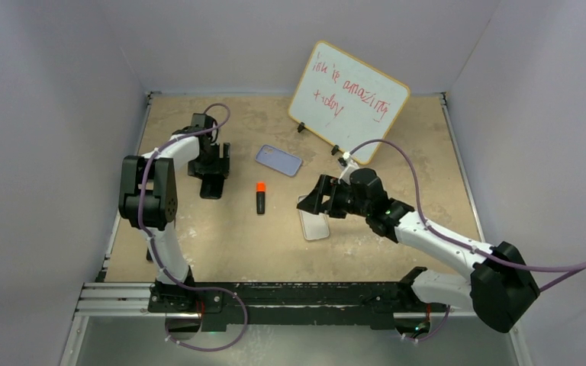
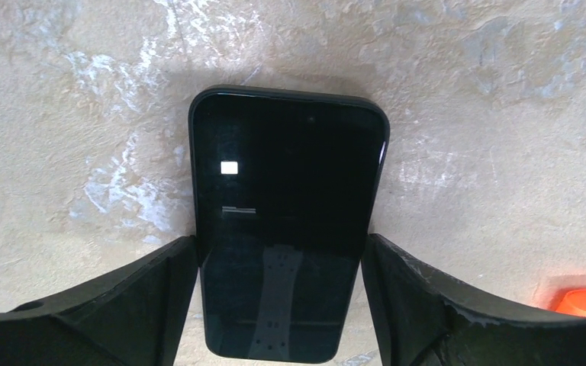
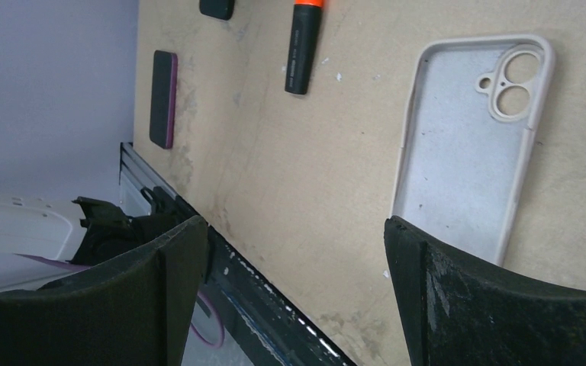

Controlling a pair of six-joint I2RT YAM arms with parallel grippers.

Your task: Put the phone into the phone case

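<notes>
Phone (image 2: 290, 221), glossy black screen up, rounded corners, left fingers (image 2: 122, 305) flanking its sides, grip unclear, right fingers (image 3: 496, 305) apart

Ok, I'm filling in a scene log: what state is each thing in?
left gripper: straddling the phone, grip unclear
right gripper: open, empty
phone: flat on the table, screen up and dark
lavender phone case: flat, untouched
pale case: hollow side up, empty
marker: capped, lying flat
whiteboard: propped up, red writing
dark purple-edged slab: flat, untouched
</notes>
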